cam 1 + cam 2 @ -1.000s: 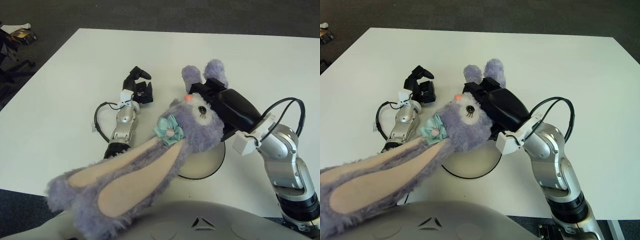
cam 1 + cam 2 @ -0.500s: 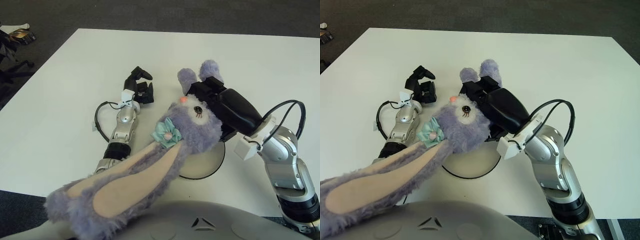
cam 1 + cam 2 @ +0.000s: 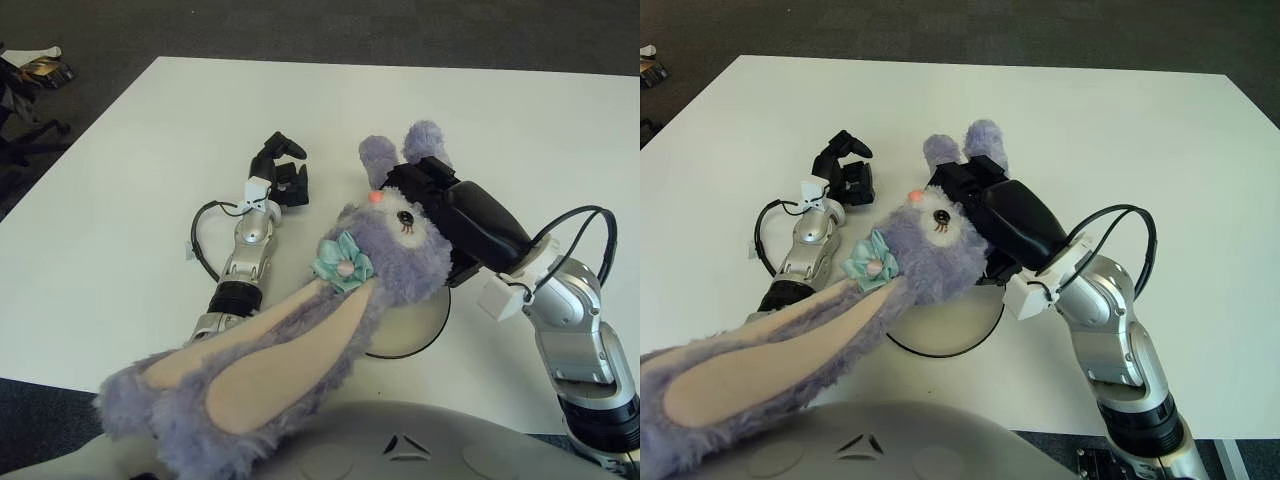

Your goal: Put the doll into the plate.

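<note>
left eye view: right hand [image 3: 440, 205] grips doll [image 3: 390, 250] over plate [image 3: 415, 330].

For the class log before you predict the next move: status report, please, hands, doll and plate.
Right hand part open around the doll, over the plate. Left hand idle beside the doll's left. Doll's ears trail off the plate toward the robot. Nothing in the way.

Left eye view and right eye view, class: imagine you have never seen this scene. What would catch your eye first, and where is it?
First, the purple rabbit doll at the centre, its long ears stretching toward the camera at lower left. The right hand grips its body from the right, holding it over the white plate, which is mostly hidden beneath it. The left hand shows to the doll's left over the white table, holding nothing.
</note>
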